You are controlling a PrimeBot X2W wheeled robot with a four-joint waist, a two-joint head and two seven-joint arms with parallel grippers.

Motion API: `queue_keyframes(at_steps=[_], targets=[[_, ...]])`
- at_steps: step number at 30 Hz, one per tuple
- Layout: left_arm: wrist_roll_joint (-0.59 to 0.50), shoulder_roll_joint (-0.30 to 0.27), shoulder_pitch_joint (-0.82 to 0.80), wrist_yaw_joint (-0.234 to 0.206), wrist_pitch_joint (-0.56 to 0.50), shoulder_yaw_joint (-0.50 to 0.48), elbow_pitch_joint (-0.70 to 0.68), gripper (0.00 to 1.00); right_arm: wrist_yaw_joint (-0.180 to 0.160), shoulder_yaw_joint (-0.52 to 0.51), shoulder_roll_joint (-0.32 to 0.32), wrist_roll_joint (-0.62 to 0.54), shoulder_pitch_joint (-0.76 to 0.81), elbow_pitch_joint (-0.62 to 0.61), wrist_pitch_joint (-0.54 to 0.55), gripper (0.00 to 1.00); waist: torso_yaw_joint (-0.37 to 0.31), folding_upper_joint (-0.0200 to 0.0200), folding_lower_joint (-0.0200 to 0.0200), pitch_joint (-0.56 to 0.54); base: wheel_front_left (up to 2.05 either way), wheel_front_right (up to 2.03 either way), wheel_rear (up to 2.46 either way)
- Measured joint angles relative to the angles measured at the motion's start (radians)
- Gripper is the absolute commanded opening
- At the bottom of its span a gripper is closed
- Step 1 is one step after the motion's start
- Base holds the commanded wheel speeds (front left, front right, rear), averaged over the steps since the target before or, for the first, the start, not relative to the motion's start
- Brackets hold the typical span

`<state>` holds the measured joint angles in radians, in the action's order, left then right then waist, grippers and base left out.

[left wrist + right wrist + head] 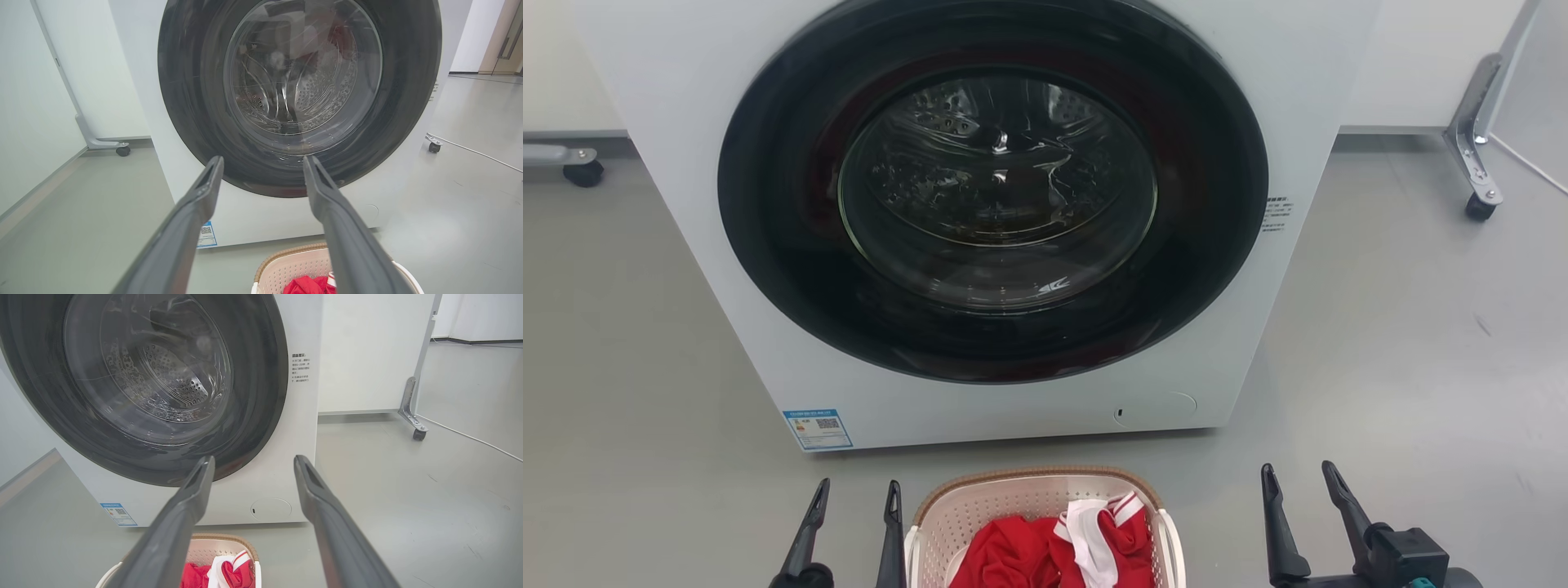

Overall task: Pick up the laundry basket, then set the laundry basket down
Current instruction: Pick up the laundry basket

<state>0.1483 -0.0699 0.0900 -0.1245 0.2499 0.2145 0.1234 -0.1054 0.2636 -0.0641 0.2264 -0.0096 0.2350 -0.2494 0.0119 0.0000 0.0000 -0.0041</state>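
Left gripper (858,488) spread wide, empty, just beside the laundry basket (1037,476), which sits on the floor (1380,367) before the washing machine (996,408). Right gripper (1298,469) spread too, farther off. An uneven grab could tip it and spill the red clothes (1005,559).

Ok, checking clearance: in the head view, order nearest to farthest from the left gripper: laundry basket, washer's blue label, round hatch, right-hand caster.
From the left gripper:
1. laundry basket, close on its right.
2. blue label, ahead, washer's lower left.
3. round hatch, washer's lower right.
4. caster, far right.
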Motion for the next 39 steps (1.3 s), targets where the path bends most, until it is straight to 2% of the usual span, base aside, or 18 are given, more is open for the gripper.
queue_keyframes(at_steps=[9, 15, 30, 39], targets=[[0.011, 0.002, -0.017, 0.020, 0.000, 0.018, 0.005, 1.00, 0.010, -0.010, 0.001, -0.016, -0.005, -0.011, 0.000, 1.00, -0.001, 0.0000, 0.0000, 0.063, 0.00, 0.00, 0.00], [0.019, 0.007, -0.079, 0.029, 0.000, 0.030, 0.042, 1.00, 0.022, -0.024, -0.005, -0.026, -0.067, -0.010, 0.000, 1.00, 0.003, 0.0001, 0.0001, 0.134, 0.00, 0.00, 0.00], [0.046, 0.018, -0.291, 0.037, 0.003, 0.041, 0.242, 1.00, 0.036, -0.053, -0.021, -0.034, -0.213, 0.079, 0.000, 1.00, 0.032, 0.0002, 0.0002, 0.346, 0.00, 0.00, 0.00], [0.114, 0.027, -0.403, 0.035, 0.003, 0.065, 0.375, 1.00, 0.044, -0.060, -0.022, -0.037, -0.308, 0.166, 0.000, 1.00, 0.063, 0.0002, 0.0003, 0.479, 0.00, 0.00, 0.00]])
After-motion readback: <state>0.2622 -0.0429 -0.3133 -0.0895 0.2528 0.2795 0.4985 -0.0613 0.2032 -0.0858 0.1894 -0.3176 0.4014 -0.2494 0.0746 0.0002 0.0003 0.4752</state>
